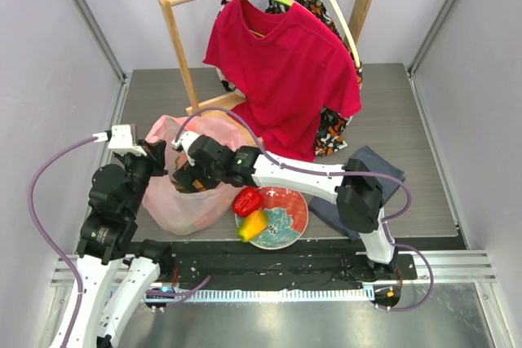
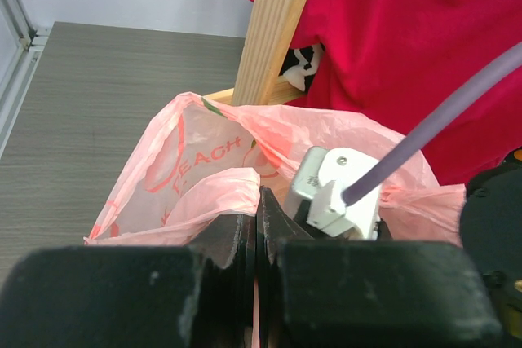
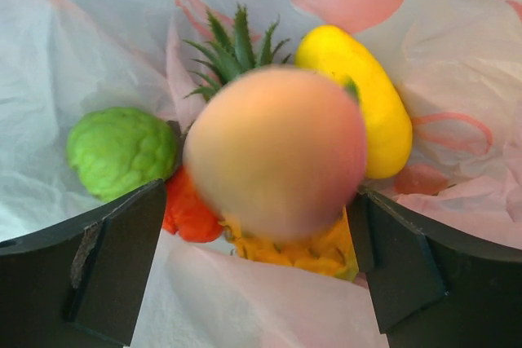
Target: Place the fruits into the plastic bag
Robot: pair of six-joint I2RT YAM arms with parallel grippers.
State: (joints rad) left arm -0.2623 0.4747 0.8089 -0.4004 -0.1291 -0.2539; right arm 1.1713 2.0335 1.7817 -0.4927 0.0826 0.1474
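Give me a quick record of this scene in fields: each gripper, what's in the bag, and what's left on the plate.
left gripper: shut on the bag rim, holding it up
right gripper: open, inside the bag
peach: blurred between the right jaws, apparently dropping
in bag: pineapple, mango, green fruit
on plate: red pepper, yellow fruit
behind: T-shirt on a wooden rack

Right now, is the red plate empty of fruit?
No, in the top view a red pepper and a yellow fruit lie at the left edge of the red plate.
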